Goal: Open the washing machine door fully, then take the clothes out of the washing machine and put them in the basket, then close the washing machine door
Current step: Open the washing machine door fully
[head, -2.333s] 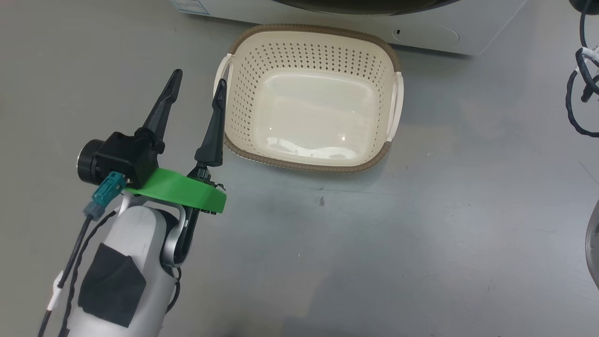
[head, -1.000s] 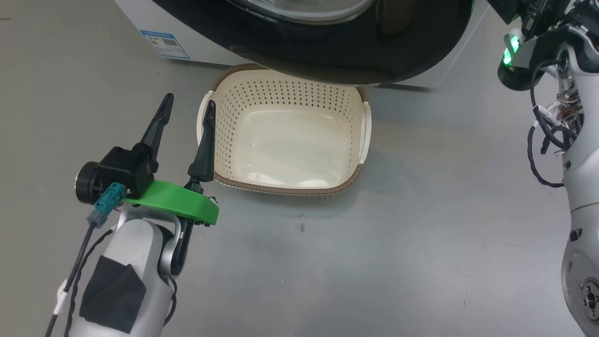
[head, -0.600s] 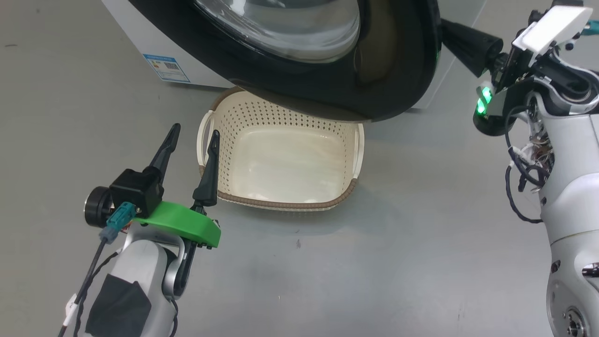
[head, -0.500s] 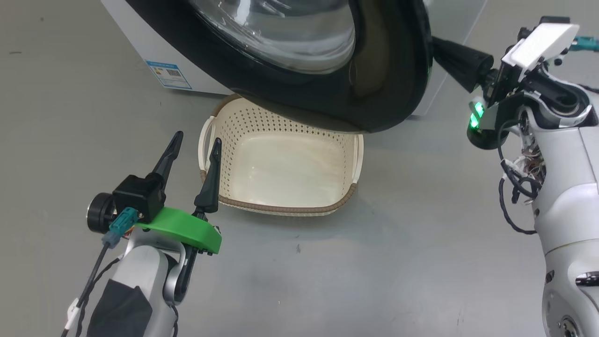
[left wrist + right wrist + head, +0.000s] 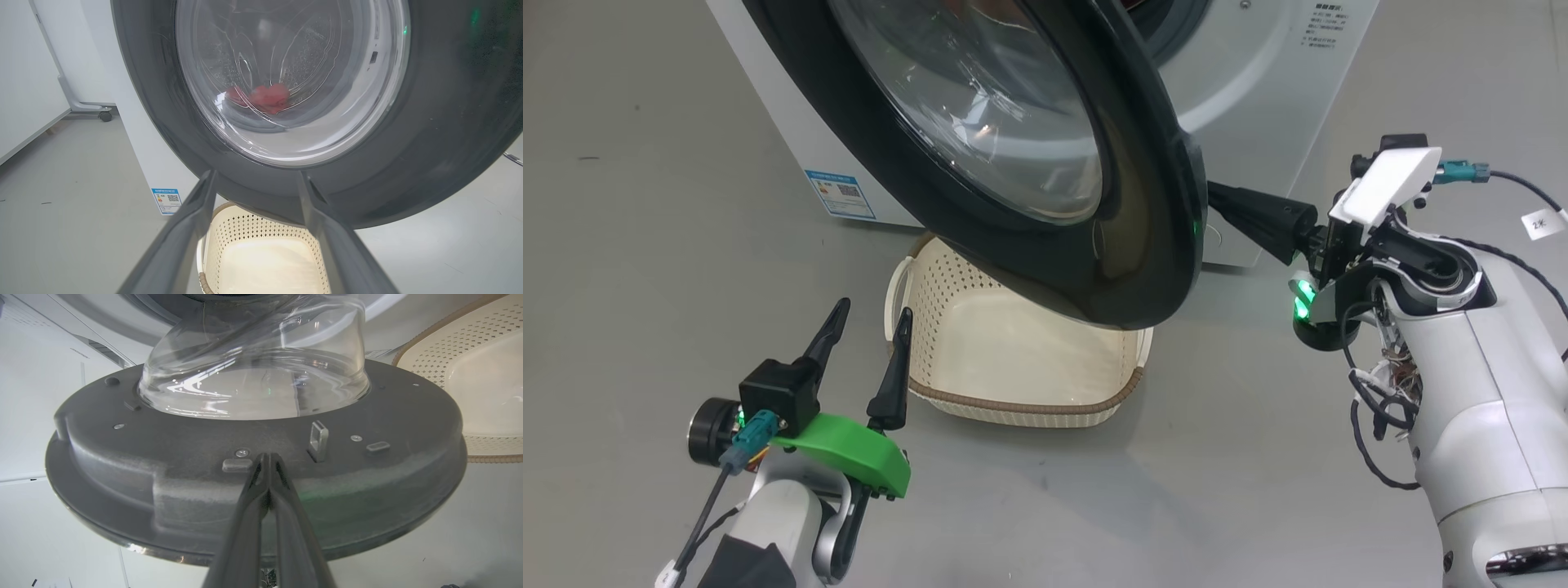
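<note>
Washing machine door ajar, upper centre; right jaws pressed together, tips at its inner face, probably touching; left jaws spread, lower left, beside basket; clothes behind door glass.

The washing machine door stands part-open over the far half of the basket, barring a straight drop there; the half in front of the door lies uncovered. Behind the door's right edge a gap opens, occupied by the closed right hand

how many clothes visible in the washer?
1: red clothes low inside the washing machine, seen through the washing machine door glass. More may be hidden.
</note>
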Controlling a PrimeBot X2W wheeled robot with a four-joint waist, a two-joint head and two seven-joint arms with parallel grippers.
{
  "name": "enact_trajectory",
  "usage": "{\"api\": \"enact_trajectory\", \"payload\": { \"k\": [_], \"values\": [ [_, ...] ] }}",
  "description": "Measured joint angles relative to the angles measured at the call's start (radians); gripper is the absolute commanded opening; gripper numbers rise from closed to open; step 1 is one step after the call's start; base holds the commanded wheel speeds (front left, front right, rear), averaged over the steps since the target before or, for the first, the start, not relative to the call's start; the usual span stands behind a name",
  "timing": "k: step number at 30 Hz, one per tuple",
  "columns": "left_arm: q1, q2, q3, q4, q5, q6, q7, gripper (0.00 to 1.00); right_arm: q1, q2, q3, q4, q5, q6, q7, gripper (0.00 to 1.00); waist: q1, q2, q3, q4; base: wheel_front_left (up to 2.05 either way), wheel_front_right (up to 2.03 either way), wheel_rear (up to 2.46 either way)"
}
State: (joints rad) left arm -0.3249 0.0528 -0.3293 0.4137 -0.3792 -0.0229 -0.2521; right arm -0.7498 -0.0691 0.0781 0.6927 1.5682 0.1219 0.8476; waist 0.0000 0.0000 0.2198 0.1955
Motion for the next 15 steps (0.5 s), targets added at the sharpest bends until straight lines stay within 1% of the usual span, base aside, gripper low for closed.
{"api": "enact_trajectory", "payload": {
  "k": [11,15],
  "values": [
    [0.04,0.0,-0.006,0.014,0.0,0.0,0.0,1.0,0.105,0.004,0.061,-0.033,0.036,0.0,0.002,0.0,0.0,0.0,-0.075,0.033,0.0,0.0,0.0],
    [0.044,0.0,-0.01,0.017,0.0,0.0,0.0,1.0,0.138,0.003,0.107,-0.051,0.092,0.0,0.003,0.0,0.0,0.0,-0.091,0.054,0.0,0.0,0.0]
  ]
}}
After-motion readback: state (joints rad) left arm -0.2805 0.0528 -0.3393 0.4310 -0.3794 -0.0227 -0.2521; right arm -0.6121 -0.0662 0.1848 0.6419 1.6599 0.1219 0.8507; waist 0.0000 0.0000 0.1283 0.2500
